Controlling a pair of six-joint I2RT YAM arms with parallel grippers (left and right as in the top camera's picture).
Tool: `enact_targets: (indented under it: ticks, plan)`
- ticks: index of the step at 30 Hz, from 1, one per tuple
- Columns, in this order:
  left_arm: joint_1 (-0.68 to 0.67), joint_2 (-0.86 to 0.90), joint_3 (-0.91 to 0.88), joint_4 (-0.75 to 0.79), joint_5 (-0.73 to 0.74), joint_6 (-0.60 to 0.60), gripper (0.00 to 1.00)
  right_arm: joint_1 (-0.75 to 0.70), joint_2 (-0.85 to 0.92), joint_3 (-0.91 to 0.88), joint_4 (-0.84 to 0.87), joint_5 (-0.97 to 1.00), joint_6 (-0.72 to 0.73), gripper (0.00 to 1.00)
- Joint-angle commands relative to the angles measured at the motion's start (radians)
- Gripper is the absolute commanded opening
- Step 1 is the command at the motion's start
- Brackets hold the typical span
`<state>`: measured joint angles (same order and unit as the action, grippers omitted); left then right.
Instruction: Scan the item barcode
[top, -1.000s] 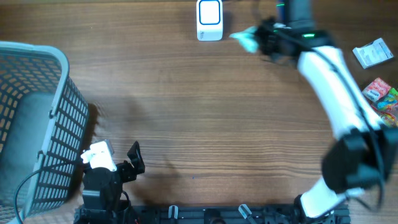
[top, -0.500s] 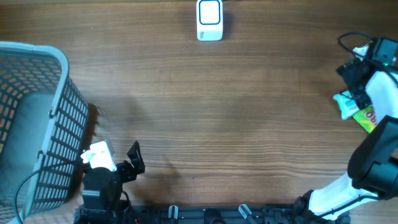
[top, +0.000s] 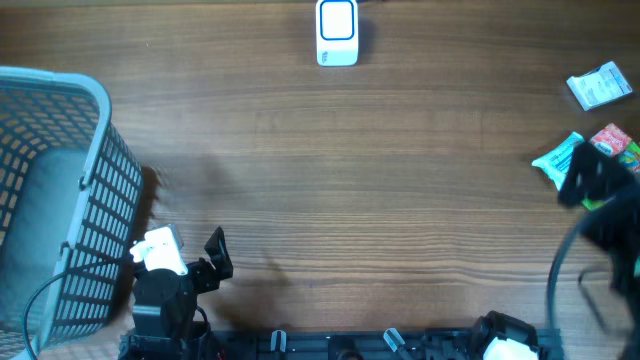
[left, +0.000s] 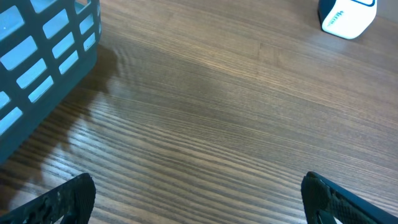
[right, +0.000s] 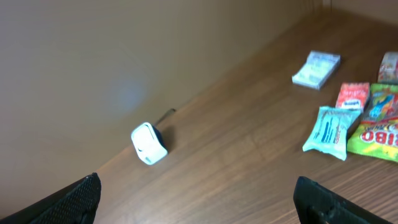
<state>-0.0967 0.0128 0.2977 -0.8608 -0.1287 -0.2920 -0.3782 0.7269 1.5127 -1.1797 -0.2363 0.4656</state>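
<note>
With my right end effector (right: 202, 202) wide apart and empty, I faced a teal foil packet (right: 328, 130) just beside a green sweets bag (right: 373, 134): grabbing could snag both.

1 scanner (top: 337, 32); 1 basket (top: 55, 80); 4 packets (right: 328, 130) clear, maybe 5th at edge.

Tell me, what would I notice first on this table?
The big blue-grey basket on the left of the table grabs your eye first. A small white scanner sits alone at the far edge, and a teal packet lies among bright snack packets on the right.
</note>
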Motion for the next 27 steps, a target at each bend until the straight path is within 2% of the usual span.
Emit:
enact_targets:
  ticks: [1,5,8,10,12,15,20,22,25,27]
  plan:
    - [-0.004,-0.006,-0.004,0.003,0.005,-0.008,1.00,0.001,-0.140,0.002,-0.060,0.016,-0.021,1.00]
    - [-0.004,-0.006,-0.004,0.003,0.005,-0.008,1.00,0.001,-0.217,-0.004,-0.218,0.064,-0.018,1.00]
    - [-0.004,-0.006,-0.004,0.003,0.005,-0.008,1.00,0.011,-0.251,-0.097,-0.145,0.058,-0.019,1.00]
    - [-0.004,-0.006,-0.004,0.003,0.005,-0.008,1.00,0.056,-0.320,-0.195,-0.029,0.052,-0.020,1.00]
    - [-0.004,-0.006,-0.004,0.003,0.005,-0.008,1.00,0.142,-0.478,-0.420,0.249,0.053,-0.021,1.00]
    - [-0.004,-0.006,-0.004,0.003,0.005,-0.008,1.00,0.183,-0.624,-0.711,0.573,0.052,-0.017,1.00]
    - [-0.004,-0.006,-0.004,0.003,0.005,-0.008,1.00,0.286,-0.723,-1.110,1.106,0.097,-0.020,1.00]
    - [-0.004,-0.006,-0.004,0.003,0.005,-0.008,1.00,0.344,-0.723,-1.255,1.262,0.170,-0.018,1.00]
    - [-0.004,-0.006,-0.004,0.003,0.005,-0.008,1.00,0.412,-0.723,-1.371,1.299,0.293,-0.017,1.00]
    - [-0.004,-0.006,-0.004,0.003,0.005,-0.008,1.00,0.413,-0.724,-1.443,1.298,0.295,-0.019,1.00]
